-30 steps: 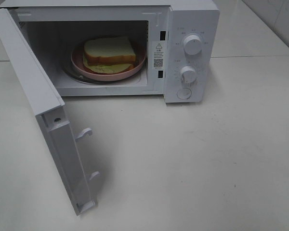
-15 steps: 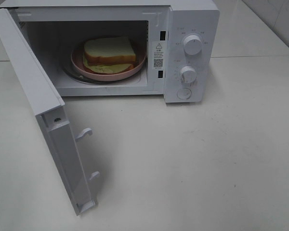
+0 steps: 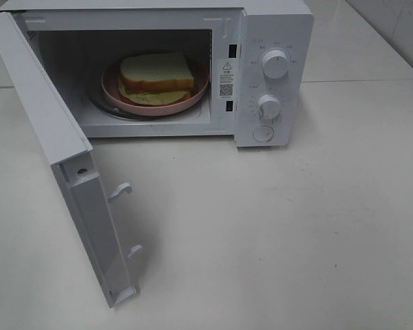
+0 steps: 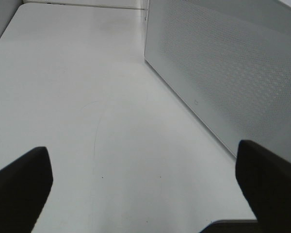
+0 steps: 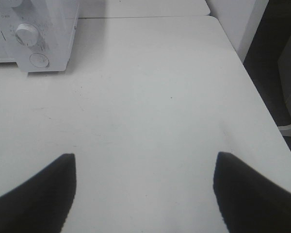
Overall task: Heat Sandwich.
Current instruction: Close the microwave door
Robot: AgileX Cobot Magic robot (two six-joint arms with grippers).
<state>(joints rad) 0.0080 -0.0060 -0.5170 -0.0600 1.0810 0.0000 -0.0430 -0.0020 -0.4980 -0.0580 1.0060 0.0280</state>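
The left end effector (image 4: 144, 189) hangs well above the worktop (image 4: 63, 97). Its two dark fingers (image 4: 19, 189) are spread wide and hold nothing, with only bare white surface between them. Just ahead of it and off to one side stands the perforated face of the microwave door (image 4: 233, 73), swung open, its lower edge close above the worktop.

The right end effector (image 5: 145, 194) is likewise spread wide and empty over the worktop. Ahead of it and well apart is the control-panel corner of the microwave (image 5: 53, 29), where a round knob (image 5: 26, 33) sits above a round button (image 5: 39, 60).

The sandwich (image 3: 156, 72) is well away from both end effectors — inside the open microwave, lying on a round pink plate (image 3: 193, 98). The top slice sits slightly askew over the lower one, and pale green-yellow filling shows along the near edge.
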